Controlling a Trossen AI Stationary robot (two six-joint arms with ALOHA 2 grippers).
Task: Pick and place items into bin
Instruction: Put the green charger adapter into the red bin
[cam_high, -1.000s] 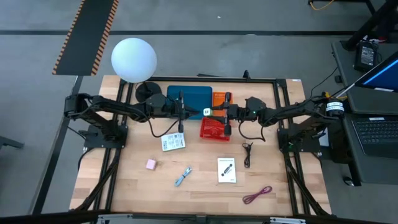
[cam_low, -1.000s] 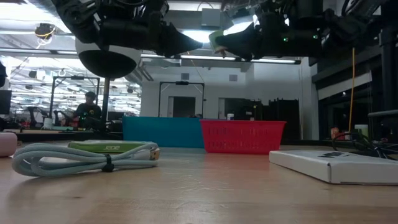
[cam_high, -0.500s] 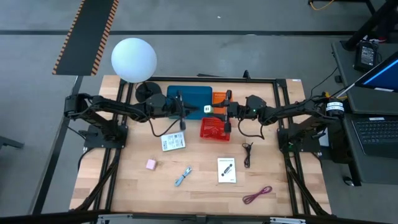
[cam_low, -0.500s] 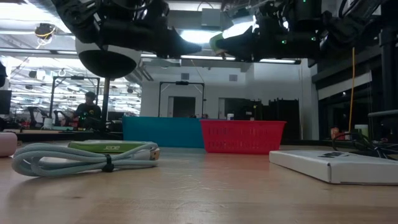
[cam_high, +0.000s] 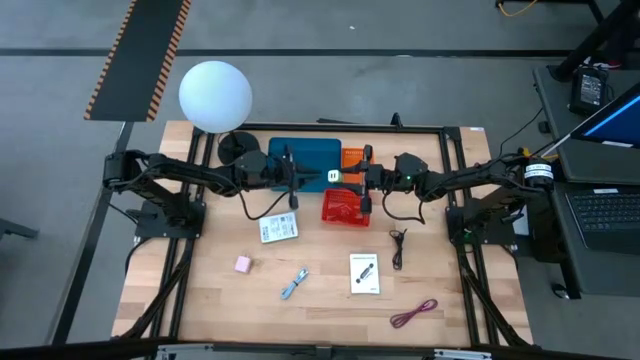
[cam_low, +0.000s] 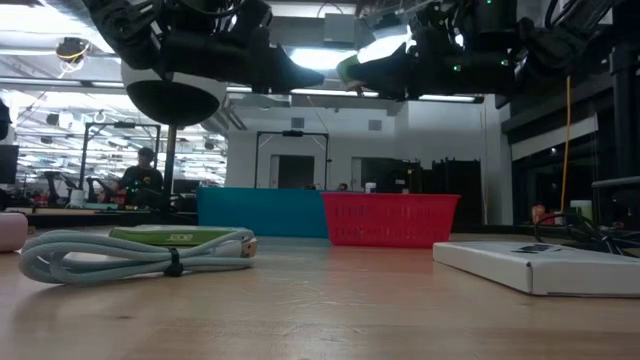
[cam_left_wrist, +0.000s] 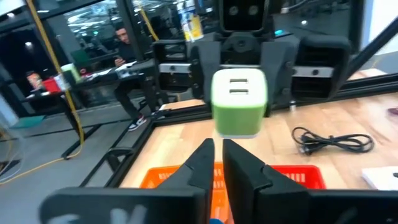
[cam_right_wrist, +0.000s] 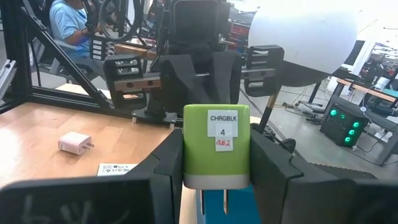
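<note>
Gripping a green charger (cam_right_wrist: 216, 146), right pincer (cam_right_wrist: 216, 163), left pincer (cam_left_wrist: 214, 167) just beside, nearly closed, empty.

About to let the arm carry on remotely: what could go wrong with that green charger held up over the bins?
The right gripper alone holds the green charger above the blue bin, near the bin's edge; a release here might miss. The left gripper sits close in front of the charger, fingers nearly together, so either arm moving forward could cause a collision.

The green charger (cam_right_wrist: 216, 146) has a label reading "CHRGBLK 4".
</note>
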